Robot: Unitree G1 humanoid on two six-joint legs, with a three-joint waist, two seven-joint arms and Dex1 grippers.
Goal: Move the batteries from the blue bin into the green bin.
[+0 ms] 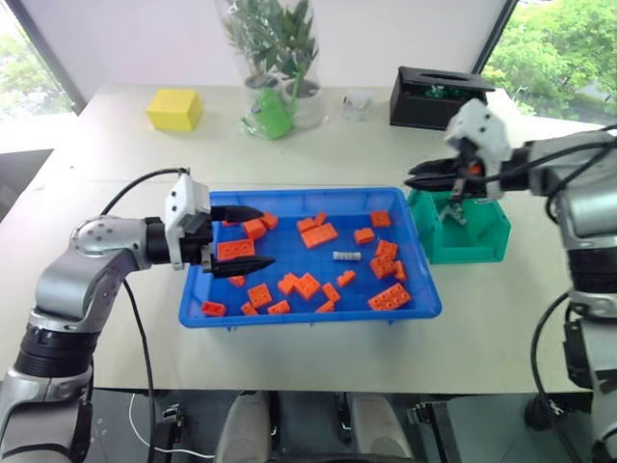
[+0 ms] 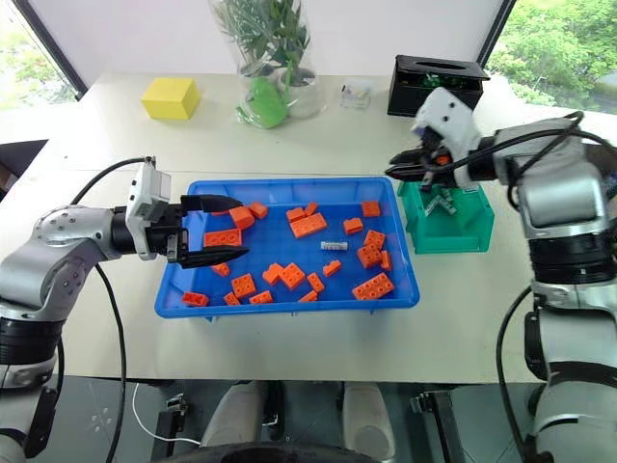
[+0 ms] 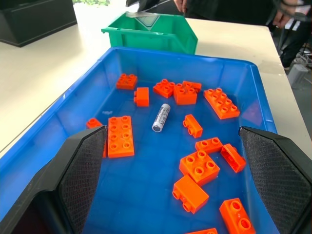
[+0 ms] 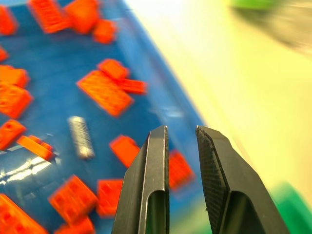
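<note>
Blue bin (image 1: 425,309) sits on the worktop (image 1: 116,174) near the front edge, scattered with orange bricks (image 1: 388,298). One battery (image 1: 346,256) lies flat on the bin floor, roughly centre-right, apart from the bricks around it; in the left wrist view it lies between a long brick and a small brick, touching neither. Left gripper (image 1: 249,237) hangs over the bin's left end, pointing across it, fingers (image 3: 83,168) spread wide, nothing between them; an orange brick (image 1: 235,249) lies in the bin below the gap. Green bin (image 1: 482,241) stands just beside the blue bin's right rim, at its far right corner, with small metallic pieces inside that look like batteries (image 1: 455,212), too small to be sure. Right gripper (image 1: 421,179) hovers above the green bin's far-left edge, pointing left toward the blue bin; its fingers (image 4: 151,185) stand close together with a narrow slit between, pinching nothing visible. Farther back: black box (image 1: 434,95) behind the green bin, a potted plant in clear wrap (image 1: 275,58) at mid-back, a small clear container (image 1: 356,103) beside it, and a yellow block (image 1: 174,109) at far left.
</note>
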